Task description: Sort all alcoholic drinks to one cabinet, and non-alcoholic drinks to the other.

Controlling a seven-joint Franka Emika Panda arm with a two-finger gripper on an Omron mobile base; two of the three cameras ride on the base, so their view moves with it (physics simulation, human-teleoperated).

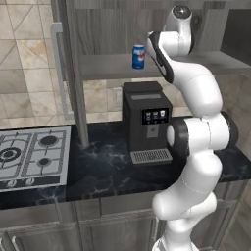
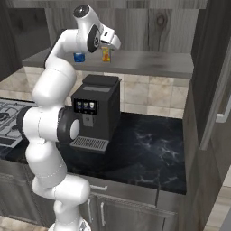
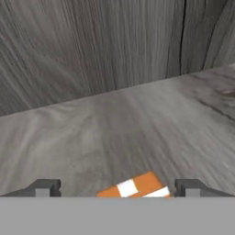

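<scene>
With the orange-yellow carton [image 3: 135,187] standing on the cabinet shelf [image 2: 149,63] at the soda can's [image 1: 138,56] three o'clock, the end effector [image 3: 117,189] straddles it, spread wide and seemingly gripping nothing, so placing looks finished and withdrawal comes next.

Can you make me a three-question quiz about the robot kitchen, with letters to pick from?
1. Where does the blue soda can stand? A on the stove; B on the cabinet shelf; C on the coffee machine.
2. What colour is the carton? A orange; B green; C purple.
3. How are the jaws of the gripper? A shut tight with nothing between; B spread with the carton between.

Answers: 1 B, it stands on the grey shelf above the coffee machine. 2 A, orange with white patches. 3 B, the hand view shows both tips apart beside it.
</scene>
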